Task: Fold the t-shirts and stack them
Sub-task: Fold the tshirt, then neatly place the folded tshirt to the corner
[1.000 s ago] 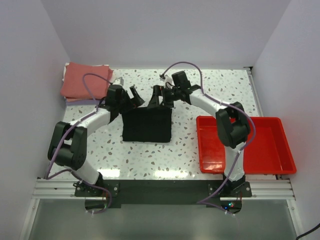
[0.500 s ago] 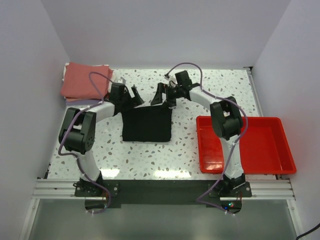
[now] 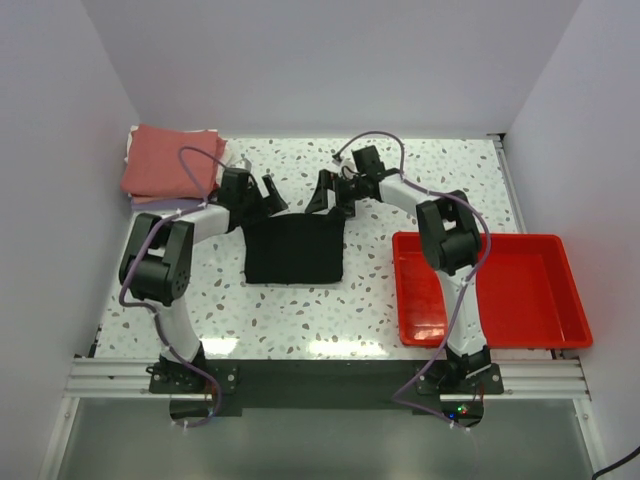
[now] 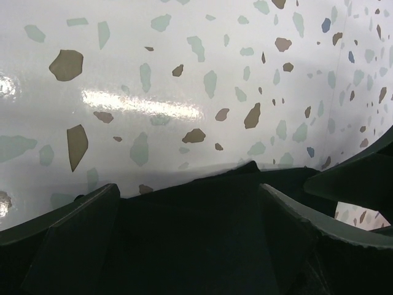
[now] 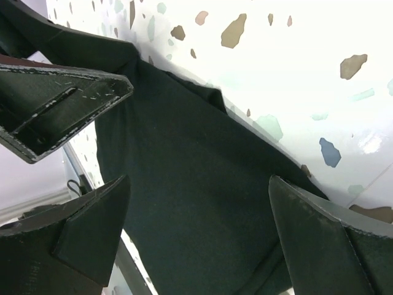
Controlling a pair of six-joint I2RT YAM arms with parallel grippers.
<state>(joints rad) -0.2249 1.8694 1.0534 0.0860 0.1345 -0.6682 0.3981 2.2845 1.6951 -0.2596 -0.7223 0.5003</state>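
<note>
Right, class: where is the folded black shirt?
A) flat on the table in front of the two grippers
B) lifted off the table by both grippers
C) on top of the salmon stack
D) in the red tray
A: the black shirt lies flat on the table, apart from the tray and the salmon stack. The left gripper and right gripper are open at its far edge.

A red tray (image 3: 530,290) lies rightward on the speckled table (image 3: 300,310), perhaps overhanging it.
</note>
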